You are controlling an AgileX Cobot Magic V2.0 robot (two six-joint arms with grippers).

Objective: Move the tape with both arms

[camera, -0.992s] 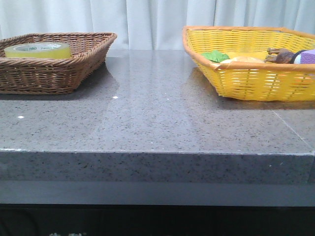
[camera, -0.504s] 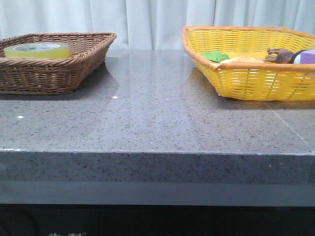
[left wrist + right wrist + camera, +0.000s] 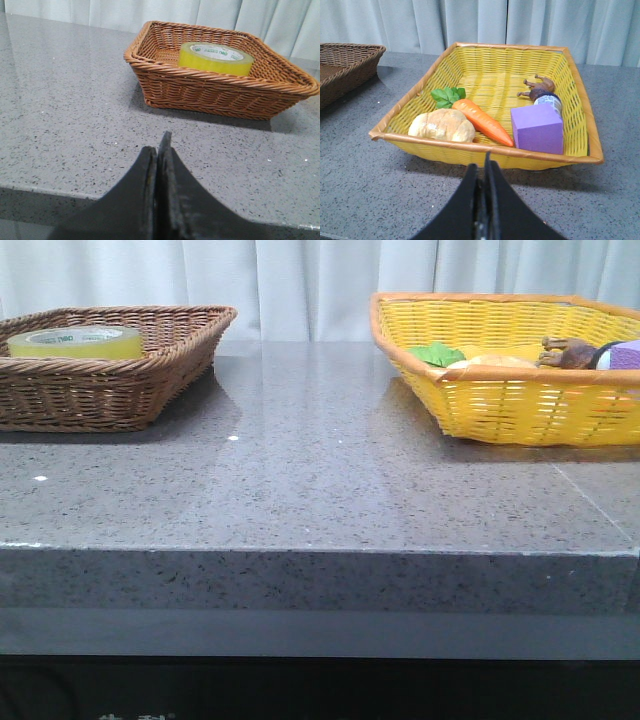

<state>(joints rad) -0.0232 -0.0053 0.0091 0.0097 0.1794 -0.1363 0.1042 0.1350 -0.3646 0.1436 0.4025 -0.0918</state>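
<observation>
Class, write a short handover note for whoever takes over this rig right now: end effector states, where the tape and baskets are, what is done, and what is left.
Left end effector: shut, empty, short of the brown basket.
Right end effector: shut, empty, in front of the yellow basket.
Tape: lying flat inside the brown basket, on the table's left side.
Yellow basket holds a carrot, bread roll, purple block and a small brown figure.
Done: nothing visible; the tape is untouched.
Left: open the left end effector, pick up the tape, pass it to the right arm, probably placing it in the yellow basket.
</observation>
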